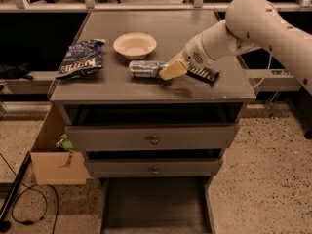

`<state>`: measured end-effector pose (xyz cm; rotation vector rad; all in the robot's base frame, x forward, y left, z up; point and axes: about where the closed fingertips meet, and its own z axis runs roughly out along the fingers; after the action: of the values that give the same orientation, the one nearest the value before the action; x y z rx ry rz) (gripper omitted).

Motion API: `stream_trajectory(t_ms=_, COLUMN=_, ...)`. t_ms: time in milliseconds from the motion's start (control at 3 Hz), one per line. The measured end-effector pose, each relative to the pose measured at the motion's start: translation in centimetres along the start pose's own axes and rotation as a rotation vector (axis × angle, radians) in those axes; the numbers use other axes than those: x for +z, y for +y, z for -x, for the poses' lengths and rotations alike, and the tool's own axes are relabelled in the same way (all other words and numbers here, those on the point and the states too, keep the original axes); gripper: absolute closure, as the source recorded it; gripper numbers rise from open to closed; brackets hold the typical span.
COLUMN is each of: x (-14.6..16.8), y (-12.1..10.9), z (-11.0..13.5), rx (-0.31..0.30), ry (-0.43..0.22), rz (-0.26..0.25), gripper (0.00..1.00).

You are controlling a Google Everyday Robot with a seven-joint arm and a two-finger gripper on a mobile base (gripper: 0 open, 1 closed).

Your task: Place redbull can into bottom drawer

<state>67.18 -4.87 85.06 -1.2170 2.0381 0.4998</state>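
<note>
The redbull can [144,68] lies on its side on the cabinet top [146,89], just in front of the white bowl. My gripper [170,70] is down at the can's right end, touching or nearly touching it; the white arm reaches in from the upper right. The bottom drawer [156,204] is pulled out at floor level and its inside looks empty.
A blue chip bag [80,57] lies at the left of the top. A white bowl [135,45] sits behind the can. A dark candy bar [204,74] lies under the arm. Two upper drawers [153,139] are shut. A cardboard box [53,155] hangs at the cabinet's left.
</note>
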Motion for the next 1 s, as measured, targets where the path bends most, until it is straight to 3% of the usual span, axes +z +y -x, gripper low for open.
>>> stream_trajectory(t_ms=333, x=-2.7, y=0.2, z=-1.0, rx=0.022, ry=-0.003, rz=-0.001, gripper=1.00)
stream_trajectory(t_ms=1000, x=-10.4, y=1.1, z=-5.1, rx=0.099, ry=-0.054, rz=-0.051, gripper=1.00)
